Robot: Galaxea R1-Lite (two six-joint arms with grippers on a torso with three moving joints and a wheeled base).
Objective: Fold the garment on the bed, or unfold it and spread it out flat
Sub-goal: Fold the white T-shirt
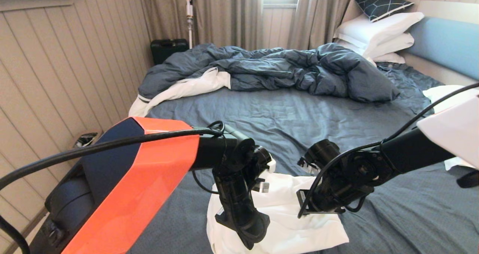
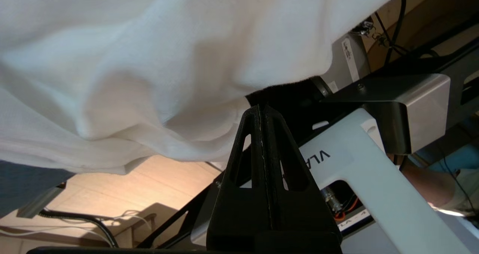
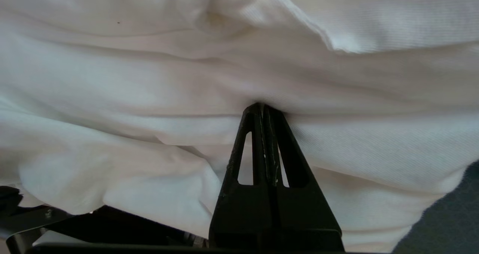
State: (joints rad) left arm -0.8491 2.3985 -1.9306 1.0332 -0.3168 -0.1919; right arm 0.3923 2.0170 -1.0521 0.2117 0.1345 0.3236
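Note:
The white garment (image 1: 284,201) lies bunched at the near edge of the bed (image 1: 280,112), partly lifted between my two arms. My left gripper (image 1: 254,242) points down and back toward me; its fingers are shut, and the garment's (image 2: 149,59) edge meets the left gripper (image 2: 262,107) at its tips. My right gripper (image 1: 305,209) is shut too, and folds of the garment (image 3: 149,78) converge at the tips of the right gripper (image 3: 262,106). No chest print shows.
A rumpled dark-blue duvet (image 1: 269,67) lies across the far half of the bed. White pillows (image 1: 378,29) are stacked by the light-blue headboard (image 1: 445,44). A panelled wall runs along the left, with a black case (image 1: 168,48) at its far end. My own white base frame (image 2: 374,164) is below the left gripper.

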